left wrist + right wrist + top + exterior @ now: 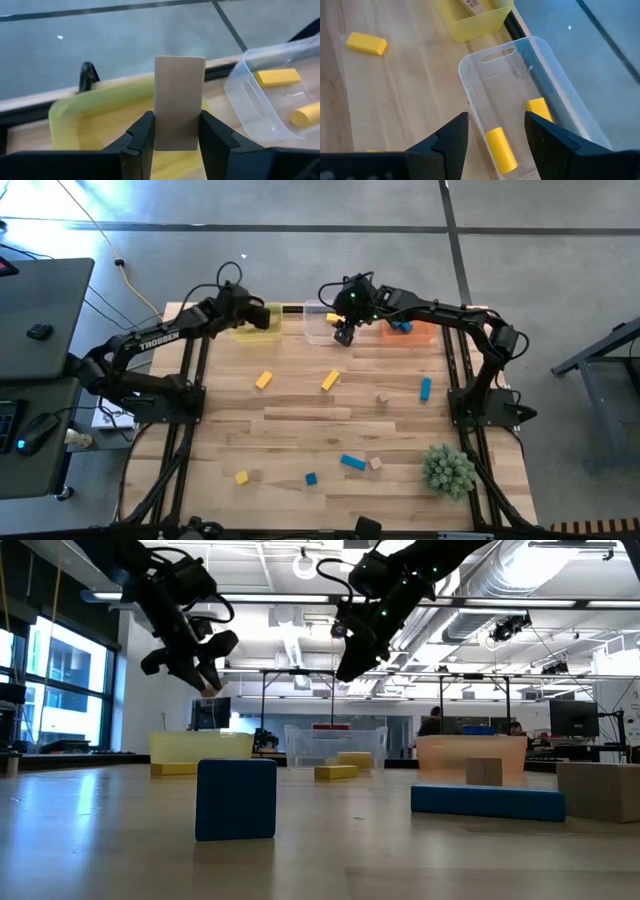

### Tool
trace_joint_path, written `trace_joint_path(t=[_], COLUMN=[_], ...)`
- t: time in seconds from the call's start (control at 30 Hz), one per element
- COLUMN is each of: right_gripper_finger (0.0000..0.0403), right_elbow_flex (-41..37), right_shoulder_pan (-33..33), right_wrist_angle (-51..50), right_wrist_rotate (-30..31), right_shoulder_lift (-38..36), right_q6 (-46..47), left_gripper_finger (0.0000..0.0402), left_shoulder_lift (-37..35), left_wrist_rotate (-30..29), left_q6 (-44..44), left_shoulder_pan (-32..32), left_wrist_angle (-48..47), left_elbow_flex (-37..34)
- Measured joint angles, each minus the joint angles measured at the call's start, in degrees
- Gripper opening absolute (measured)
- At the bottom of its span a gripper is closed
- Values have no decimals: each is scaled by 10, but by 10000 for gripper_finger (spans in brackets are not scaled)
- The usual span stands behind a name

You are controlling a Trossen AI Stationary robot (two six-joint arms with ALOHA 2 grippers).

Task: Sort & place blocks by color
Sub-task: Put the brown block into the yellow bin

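Fingers (145,140) of the left gripper (176,142) pinch an upright plain tan block (179,102) at centre frame, above the yellow tub (100,117). Right wrist view: right gripper (496,132) fingers stand apart, empty, over the clear tub (520,75) at lower centre, which holds two yellow blocks (501,149).

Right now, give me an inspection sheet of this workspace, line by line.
Surface: wooden table, dry, unmarked.
Job's things: yellow, blue and tan blocks scattered; two yellow blocks in the clear tub; blue block in the orange tub.
Clutter: green spiky ball at the near right corner.
Tools: left tool shut on a tan block above the yellow tub; right tool open over the clear tub.
Cables: yellow cable on the floor.
Surroundings: desk left of the table.
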Motion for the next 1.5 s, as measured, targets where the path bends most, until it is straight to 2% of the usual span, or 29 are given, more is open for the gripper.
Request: trace_joint_path(t=[0.13,0.27,0.5,0.77,1.1,1.33,1.5], right_gripper_finger=[183,183,183,183,183,183,183], right_elbow_flex=[0,0,0,0,0,0,0], right_shoulder_pan=[0,0,1,8,77,131,165], right_wrist_angle=[-3,-20,-102,-230,-323,-390,-437], right_wrist_rotate=[-26,-53,-47,-38,27,102,137], right_shoulder_lift=[0,0,0,0,0,0,0], right_q6=[87,155,259,406,495,576,618], left_gripper_finger=[99,98,99,101,117,138,153], left_shoulder_lift=[0,0,23,91,149,163,163], left_wrist_rotate=[9,42,71,86,98,92,90], left_q6=[35,71,125,171,205,207,241], left_shoulder_pan=[25,48,75,81,81,81,81], left_wrist_angle=[0,-1,-8,-8,8,18,27], left_elbow_flex=[0,0,0,0,0,0,0])
